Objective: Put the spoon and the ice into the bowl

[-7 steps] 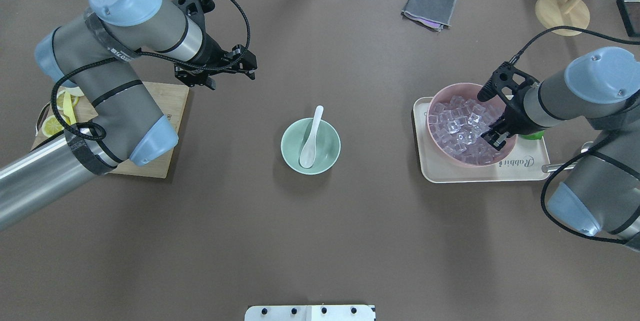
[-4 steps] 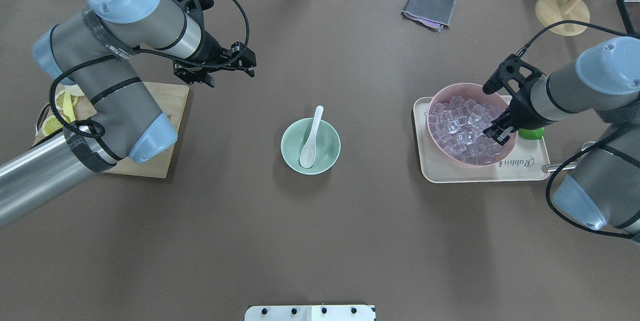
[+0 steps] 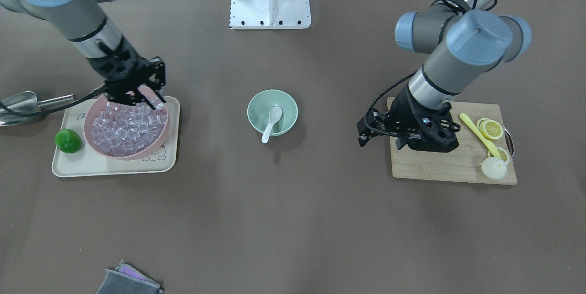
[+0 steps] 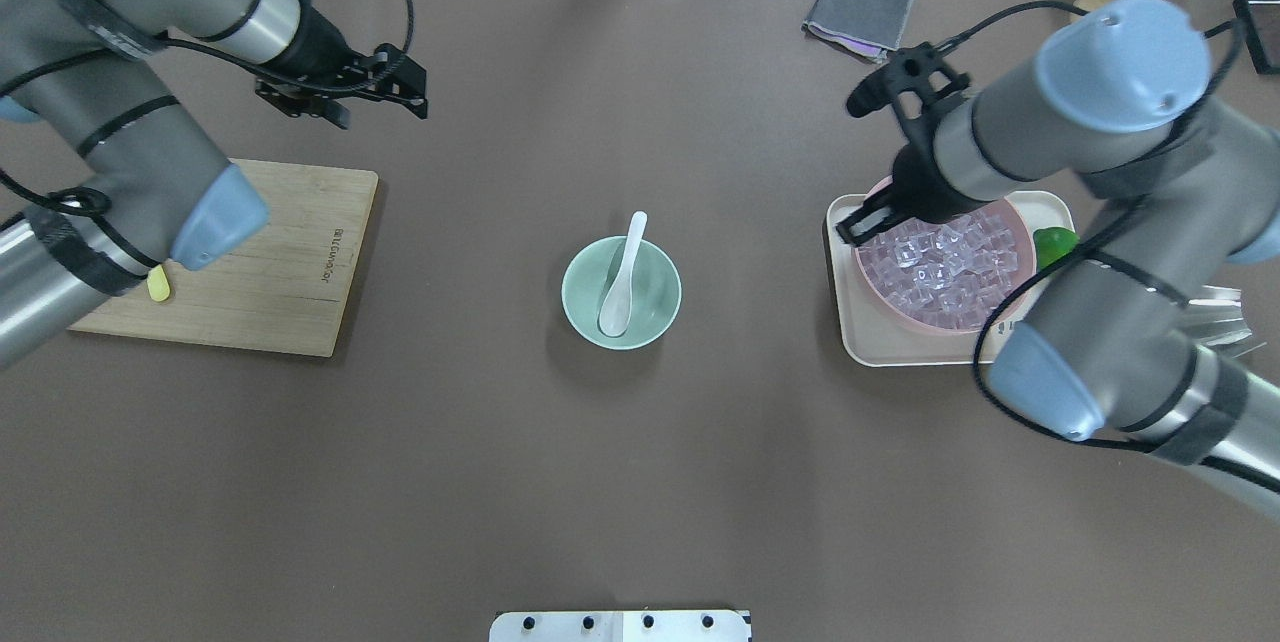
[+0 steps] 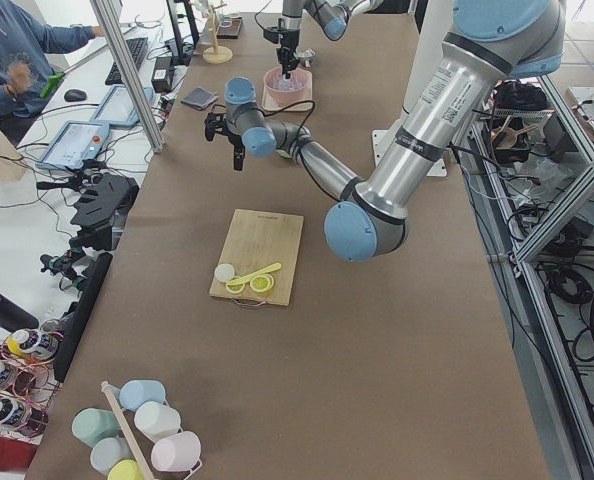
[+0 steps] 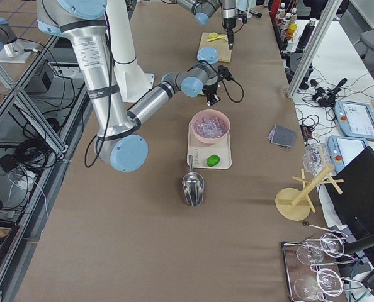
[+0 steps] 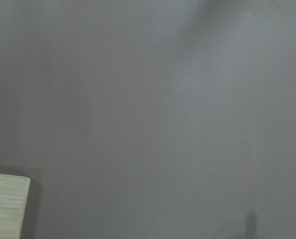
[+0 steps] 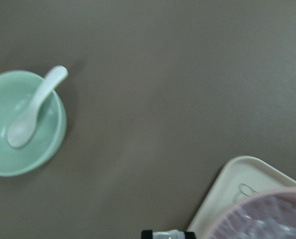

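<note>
The white spoon lies in the mint-green bowl at mid-table, scoop down and handle over the far rim; both show in the right wrist view, spoon and bowl. The ice fills a pink bowl on the right. My right gripper hangs over that bowl's left rim, shut on a small clear ice cube. My left gripper is open and empty, high over the bare table at the far left.
The pink bowl stands on a cream tray with a green lime. A steel scoop lies beside the tray. A wooden cutting board holds lemon slices and a yellow utensil. A grey cloth lies at the far side.
My right gripper has lifted out of the ice and moved left to the pink bowl's left rim. My left arm has drawn back and further left.
</note>
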Controlling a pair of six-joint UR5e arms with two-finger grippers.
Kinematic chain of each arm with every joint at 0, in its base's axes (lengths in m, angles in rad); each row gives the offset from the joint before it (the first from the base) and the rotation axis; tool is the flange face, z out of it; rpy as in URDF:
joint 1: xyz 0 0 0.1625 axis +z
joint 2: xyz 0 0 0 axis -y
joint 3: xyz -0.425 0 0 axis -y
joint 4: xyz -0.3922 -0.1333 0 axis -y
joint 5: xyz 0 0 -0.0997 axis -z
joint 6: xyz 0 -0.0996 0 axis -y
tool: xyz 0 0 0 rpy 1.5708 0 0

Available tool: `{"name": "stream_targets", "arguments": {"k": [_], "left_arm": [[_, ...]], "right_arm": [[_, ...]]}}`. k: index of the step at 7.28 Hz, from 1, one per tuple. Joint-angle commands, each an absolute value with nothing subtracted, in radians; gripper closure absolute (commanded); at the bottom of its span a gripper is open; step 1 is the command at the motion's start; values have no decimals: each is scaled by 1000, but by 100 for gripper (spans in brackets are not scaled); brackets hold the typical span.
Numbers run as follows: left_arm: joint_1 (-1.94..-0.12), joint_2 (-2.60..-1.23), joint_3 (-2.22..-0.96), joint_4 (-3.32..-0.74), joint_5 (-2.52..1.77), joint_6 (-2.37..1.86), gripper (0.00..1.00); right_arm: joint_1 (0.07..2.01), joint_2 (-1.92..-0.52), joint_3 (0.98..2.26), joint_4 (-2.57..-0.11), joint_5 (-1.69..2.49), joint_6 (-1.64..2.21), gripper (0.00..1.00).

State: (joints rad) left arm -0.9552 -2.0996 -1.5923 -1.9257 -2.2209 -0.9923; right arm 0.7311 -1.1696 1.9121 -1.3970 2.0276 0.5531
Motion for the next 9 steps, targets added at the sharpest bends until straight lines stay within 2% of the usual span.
{"name": "stream_targets", "arguments": {"k": [1, 2, 4, 5, 6, 8, 9], "left_arm": [[-1064, -1960, -1629, -1927, -2310, -797, 3], [-1084, -1941, -1623, -1921, -2309, -766, 3], [-1098, -1936, -1603, -1919, -2301, -767, 2], [-1098, -1936, -1594, -1919, -2299, -775, 3], [-1100, -1936, -1591, -1921, -2306, -779, 3], [-1109, -1934, -1592, -1921, -2307, -764, 3], [-1135, -1913, -1592, -1919, -2310, -691, 3]], "right_arm": [[582, -961, 1785, -1402, 1877, 774, 100], [521, -903, 1725, -1394, 1794, 845, 100], [463, -881, 1704, -1393, 1737, 871, 100], [444, -885, 1704, -1391, 1720, 877, 62], [443, -887, 1713, -1391, 1720, 884, 1], [472, -920, 1756, -1399, 1738, 874, 0], [559, -990, 1811, -1404, 1831, 865, 0]]}}
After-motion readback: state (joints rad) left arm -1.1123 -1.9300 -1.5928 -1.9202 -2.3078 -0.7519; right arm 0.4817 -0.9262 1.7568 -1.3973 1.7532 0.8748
